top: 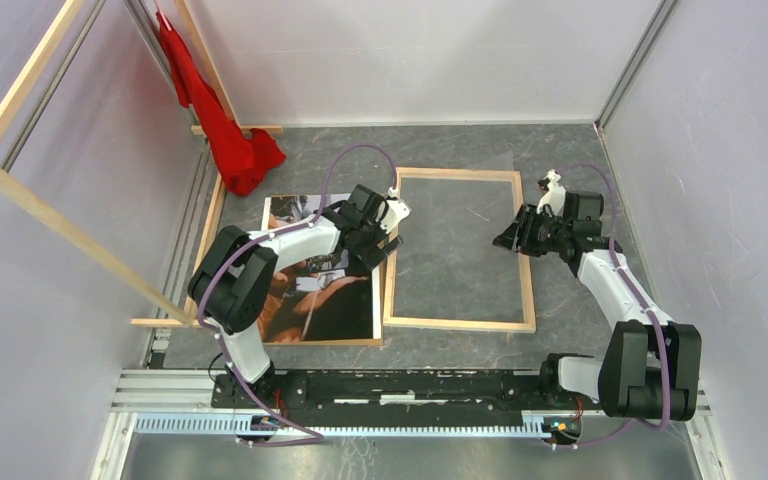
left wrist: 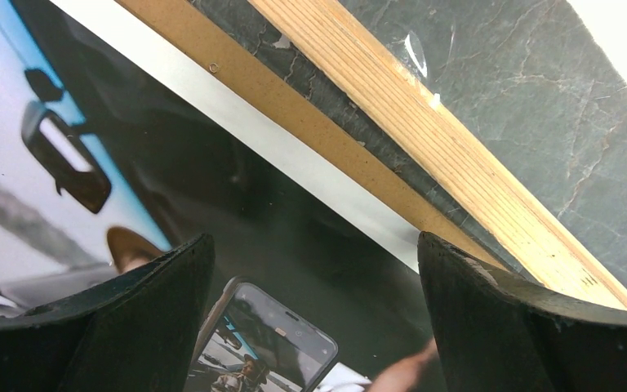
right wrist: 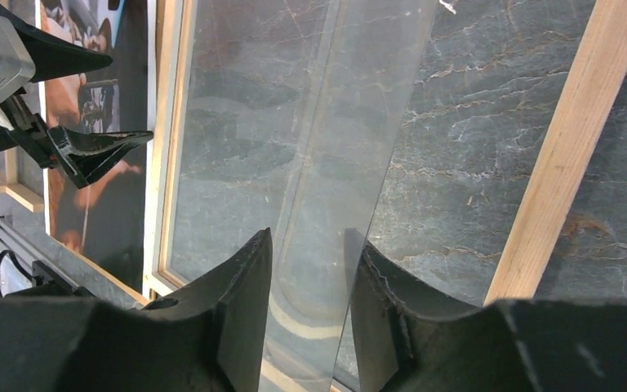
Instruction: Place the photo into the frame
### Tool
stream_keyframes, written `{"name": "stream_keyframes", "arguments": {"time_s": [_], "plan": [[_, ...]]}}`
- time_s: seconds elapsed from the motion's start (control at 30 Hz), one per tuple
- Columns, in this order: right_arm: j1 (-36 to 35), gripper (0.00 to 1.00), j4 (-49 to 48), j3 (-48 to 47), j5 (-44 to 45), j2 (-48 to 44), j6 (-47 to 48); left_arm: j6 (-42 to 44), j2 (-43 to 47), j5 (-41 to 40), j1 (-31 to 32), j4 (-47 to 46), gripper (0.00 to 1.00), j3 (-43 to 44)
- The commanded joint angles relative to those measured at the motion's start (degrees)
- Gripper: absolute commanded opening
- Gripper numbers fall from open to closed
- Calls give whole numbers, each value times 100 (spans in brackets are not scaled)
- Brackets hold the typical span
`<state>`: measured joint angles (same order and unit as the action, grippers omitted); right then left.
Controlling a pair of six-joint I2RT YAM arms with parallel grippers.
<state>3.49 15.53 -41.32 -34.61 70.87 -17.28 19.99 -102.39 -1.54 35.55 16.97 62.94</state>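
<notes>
The frame is laid flat on the grey counter with its pale wood face up. Across its opening a clear pane is seen, the far corner of which reaches past the frame's far rail. The counter's marbled surface shows through the pane. The pane is raised on its right side. The photo is found outside the frame, just beside its left rail, picture side up on a brown backing board. A narrow strip of counter is left between the board and the rail. The left claw is held above the photo's edge nearest the frame, spread wide, with nothing between its fingers. The right claw is placed at the frame's right rail, its fingers partly spread. The pane's edge passes between them, but contact with it cannot be made out. Beyond the frame's far left corner a red cloth is hung from long pale wooden beams that are set at the counter's left side.
</notes>
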Motion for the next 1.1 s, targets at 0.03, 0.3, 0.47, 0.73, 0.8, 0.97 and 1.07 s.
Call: {"name": "stream_keyframes", "arguments": {"time_s": [0.03,0.3,0.47,0.73,0.8,0.97,1.07], "plan": [[-1,46,1,-126,212,3,127,-145,-2,-105,48,-167,100,44],[-49,60,178,-230,685,-12,208,-110,38,-136,47,-166,100,-1],[-101,66,370,-324,1064,-12,341,-103,52,-162,48,-163,100,-18],[-126,68,412,-334,1306,23,442,-92,61,-175,46,-168,100,-44],[-154,69,404,-348,1345,47,463,-85,61,-172,45,-162,100,-52],[-312,69,374,-392,1653,136,521,-72,66,-176,48,-163,100,-71],[-580,69,365,-456,1907,240,522,-78,52,-165,44,-168,100,-55]]}}
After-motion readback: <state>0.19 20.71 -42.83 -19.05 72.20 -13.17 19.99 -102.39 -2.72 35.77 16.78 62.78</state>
